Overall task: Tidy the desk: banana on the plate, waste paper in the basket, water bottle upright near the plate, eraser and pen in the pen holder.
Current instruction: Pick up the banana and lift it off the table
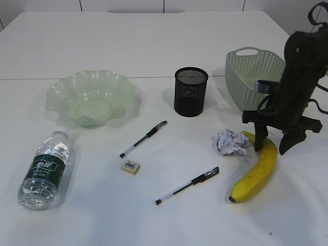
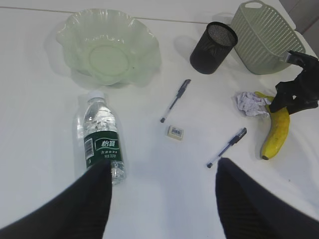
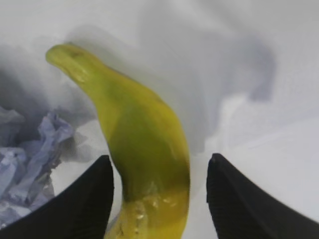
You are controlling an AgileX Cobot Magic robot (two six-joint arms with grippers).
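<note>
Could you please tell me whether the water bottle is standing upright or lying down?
Lying down: the water bottle rests on its side on the table, cap toward the plate.

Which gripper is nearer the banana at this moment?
Right. The right gripper stands open directly over the banana, one finger on either side of its upper part. The left gripper hangs open well away, above the table near the water bottle.

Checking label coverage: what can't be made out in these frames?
- Banana: upper end behind right gripper, exterior view.
- Eraser: label print too small.
- Basket: inside partly blocked by the right arm.
- Right wrist view: blurred; banana's lower end cut off by frame edge.
</note>
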